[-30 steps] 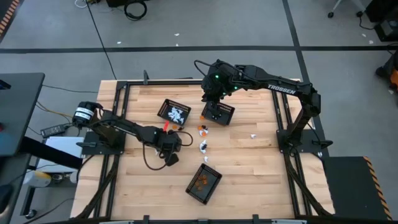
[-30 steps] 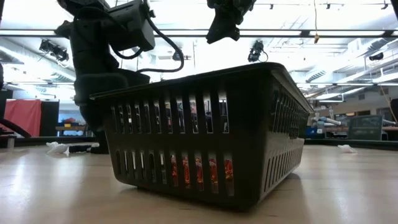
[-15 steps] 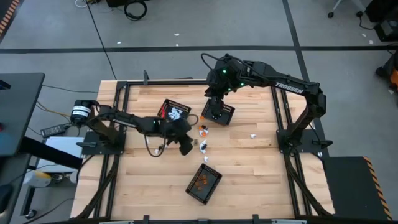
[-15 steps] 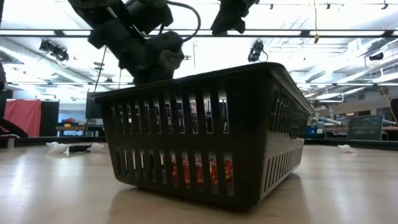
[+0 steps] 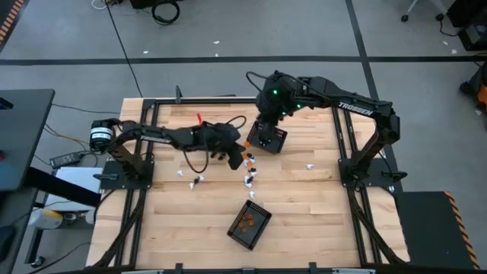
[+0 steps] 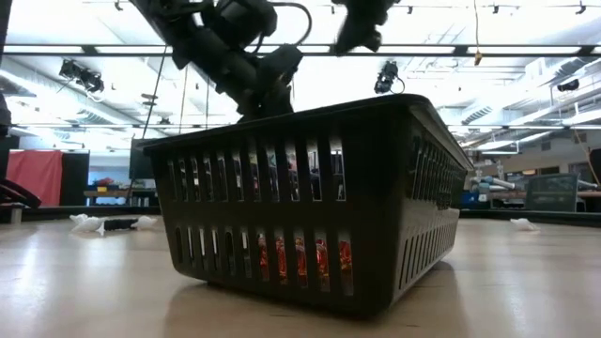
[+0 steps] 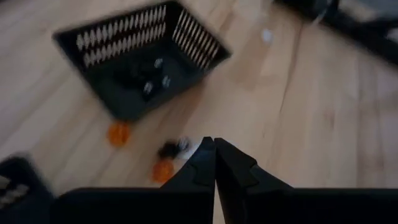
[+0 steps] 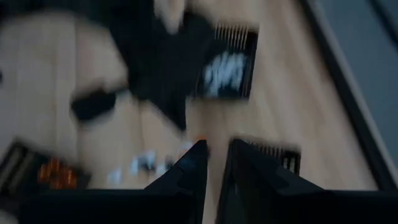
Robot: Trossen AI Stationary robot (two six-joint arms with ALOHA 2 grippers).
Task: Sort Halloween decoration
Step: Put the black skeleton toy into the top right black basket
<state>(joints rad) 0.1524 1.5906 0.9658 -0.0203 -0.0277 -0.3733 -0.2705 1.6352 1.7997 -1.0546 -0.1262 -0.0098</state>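
- Left gripper (image 5: 237, 157) pressed together with nothing seen between the tips, reaching out well above the middle of the table.
- Loose trinkets (image 7: 163, 171) just ahead of and below those shut tips: two orange, plus a dark-and-white one between them (too blurred to name).
- Probably held shut and raised to line up on that cluster; would need spreading before any pick.
- Basket of blacks (image 7: 118, 40) straight ahead of the left tips, beyond the cluster, with a few dark pieces on its floor.
- Right gripper (image 5: 265, 123) hanging high above that same basket, tips parted by a narrow slit with bare wood showing through (nothing visibly pinched).
- Likely placed there for a drop, or waiting its turn; cannot tell which.
- Basket of whites (image 8: 239, 37) well ahead of the right tips, partly covered by the left arm from above.
- Basket of oranges (image 6: 310, 188) well behind the left tips towards the near edge, orange pieces on its floor.
- Both grippers near each other over one basket corner, so a crossing reach risks a knock.
- More white trinkets behind the left tips on the way to the near basket.
- White strays (image 5: 310, 165) well off to the side of the right jaws, others (image 5: 183, 173) under the left forearm.
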